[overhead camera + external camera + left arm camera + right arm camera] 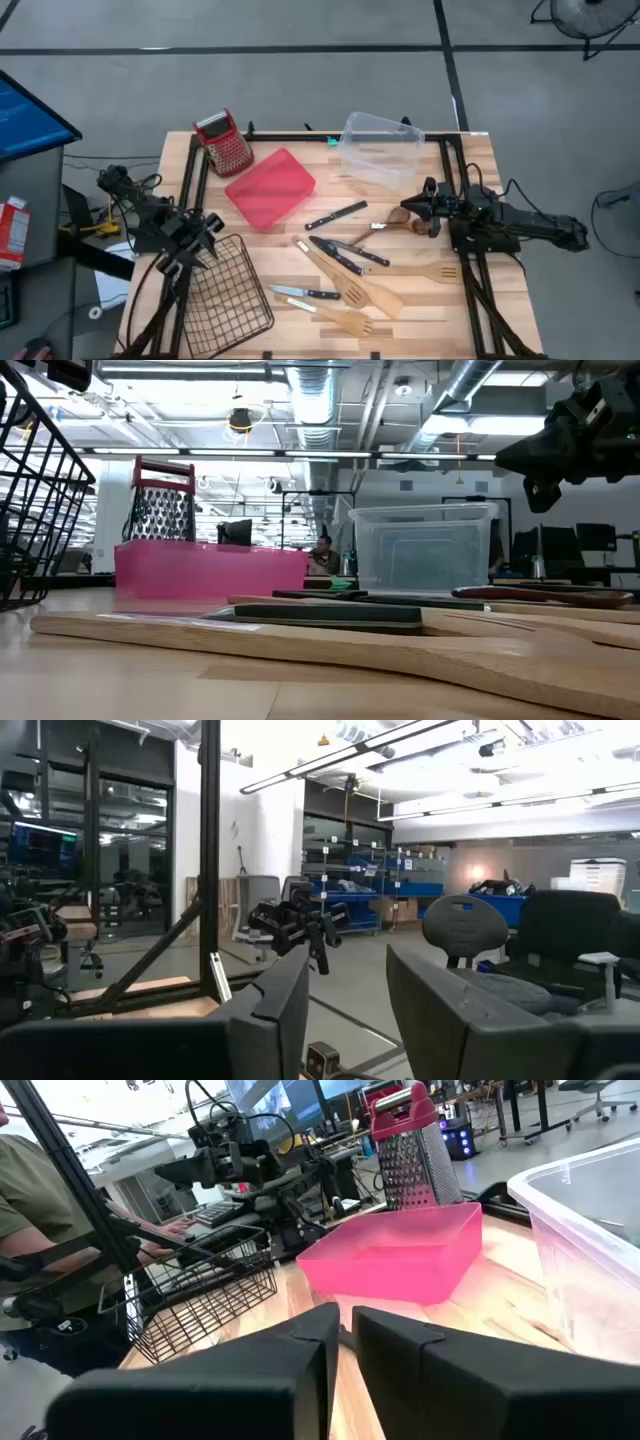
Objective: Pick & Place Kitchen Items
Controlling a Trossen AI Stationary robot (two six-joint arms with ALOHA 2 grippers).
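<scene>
The right gripper hangs over the desk with its jaws nearly closed on nothing, a wooden spoon just beneath them. Beyond the jaws, knives and wooden turners lie scattered mid-desk, the red tray behind them. Far across, the left gripper waits above the wire basket, jaws apart and empty.

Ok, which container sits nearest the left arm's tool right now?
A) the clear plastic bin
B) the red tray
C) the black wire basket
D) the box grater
C. In the high view the left tool hangs at the edge of the black wire basket, while the others lie farther across the table.
</scene>
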